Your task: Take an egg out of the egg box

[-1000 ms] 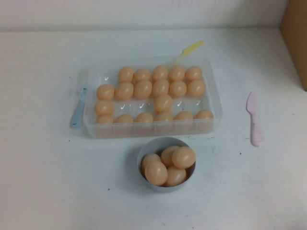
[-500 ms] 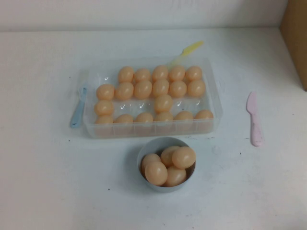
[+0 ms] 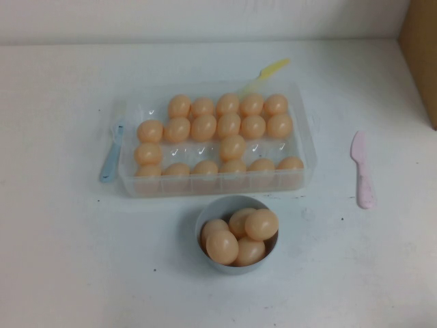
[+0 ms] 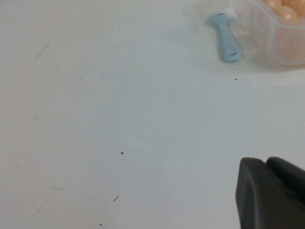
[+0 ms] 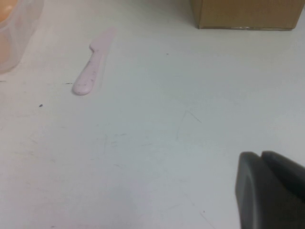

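The clear plastic egg box (image 3: 305, 130) sits mid-table with several peach-orange eggs (image 3: 232, 147) in its dimples. A corner of the egg box (image 4: 276, 33) with eggs (image 4: 286, 12) shows in the left wrist view. Another corner (image 5: 14, 33) shows in the right wrist view. My left gripper (image 4: 265, 161) is shut and empty, low over bare table, well to the left of the box. My right gripper (image 5: 261, 154) is shut and empty, over bare table to the right of the box. Neither gripper shows in the high view.
A grey-blue bowl (image 3: 206, 216) holding several eggs stands in front of the box. A blue spoon (image 3: 111, 154) lies at the box's left side, a yellow utensil (image 3: 268, 70) behind it, a pink knife (image 3: 362, 171) to the right. A cardboard box (image 3: 420, 55) stands at the far right.
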